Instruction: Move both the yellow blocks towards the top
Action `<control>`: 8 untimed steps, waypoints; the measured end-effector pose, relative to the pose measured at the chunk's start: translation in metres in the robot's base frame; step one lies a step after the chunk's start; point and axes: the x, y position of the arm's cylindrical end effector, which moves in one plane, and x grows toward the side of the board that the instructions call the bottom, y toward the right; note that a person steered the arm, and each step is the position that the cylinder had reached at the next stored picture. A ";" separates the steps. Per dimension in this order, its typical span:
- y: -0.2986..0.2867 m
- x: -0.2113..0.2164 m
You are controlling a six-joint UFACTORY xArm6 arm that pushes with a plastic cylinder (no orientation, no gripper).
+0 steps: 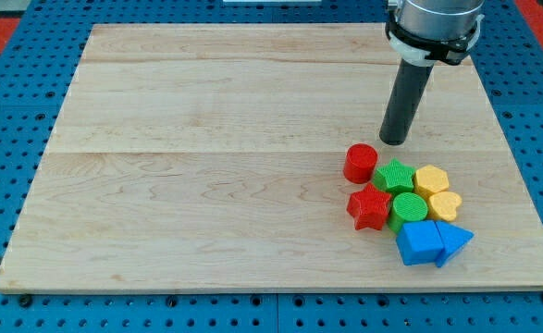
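Rod upright near the board's (160, 102) right edge, my tip (393, 141) bare, holding nothing, just behind the red cylinder (361, 163) and a little to its right, apart from the yellow blocks (432, 179).

The scene is evenly and brightly lit from above. Only short, soft shadows are cast on the desk (206, 185) beneath the blocks at lower right. No glare is seen. Everything is rendered sharply, without noticeable edge distortion.
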 end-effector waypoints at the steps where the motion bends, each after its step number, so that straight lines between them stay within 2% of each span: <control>1: 0.000 0.000; 2: 0.000 0.000; 3: 0.023 0.000; 4: 0.108 0.005; 5: 0.179 0.079; 6: 0.142 0.151; 7: 0.081 0.186; 8: 0.059 0.153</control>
